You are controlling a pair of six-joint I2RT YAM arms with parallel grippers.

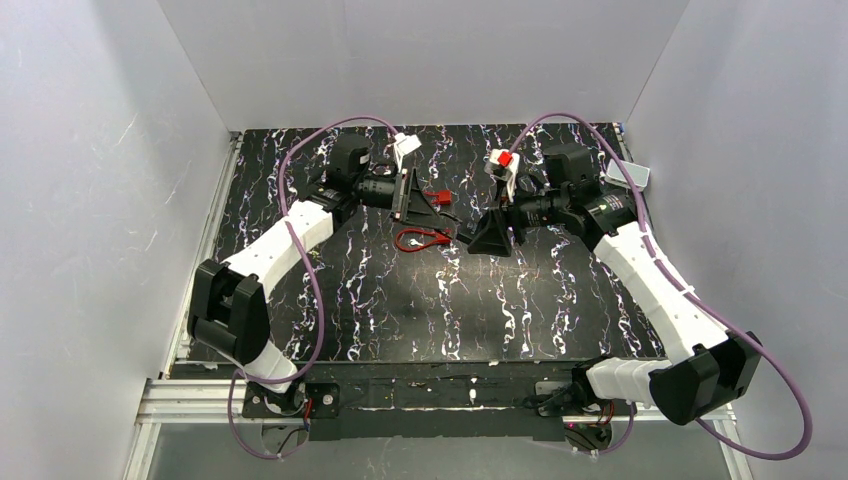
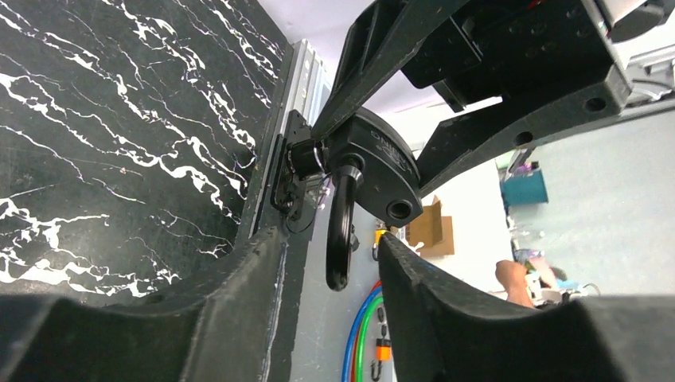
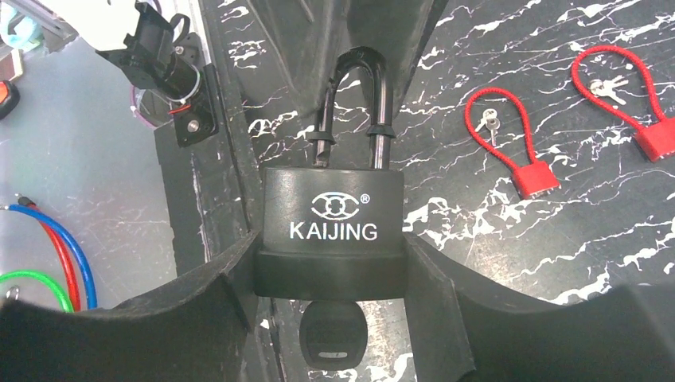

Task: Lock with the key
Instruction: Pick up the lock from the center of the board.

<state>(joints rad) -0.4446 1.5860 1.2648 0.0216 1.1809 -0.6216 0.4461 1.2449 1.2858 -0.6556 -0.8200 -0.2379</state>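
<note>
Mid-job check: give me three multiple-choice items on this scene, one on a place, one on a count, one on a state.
1. Where is the key?
A) on the table
B) in the padlock's underside
C) out of view

2. How many red cable locks lie on the table?
A) one
B) two
C) three

3. What is the right gripper doing?
A) open, empty
B) shut on a cable lock
C) shut on the padlock

Answers:
1 B, the key's black head sticks out below the padlock body.
2 B, the right wrist view shows two red loops.
3 C, both fingers press the padlock's sides.
</note>
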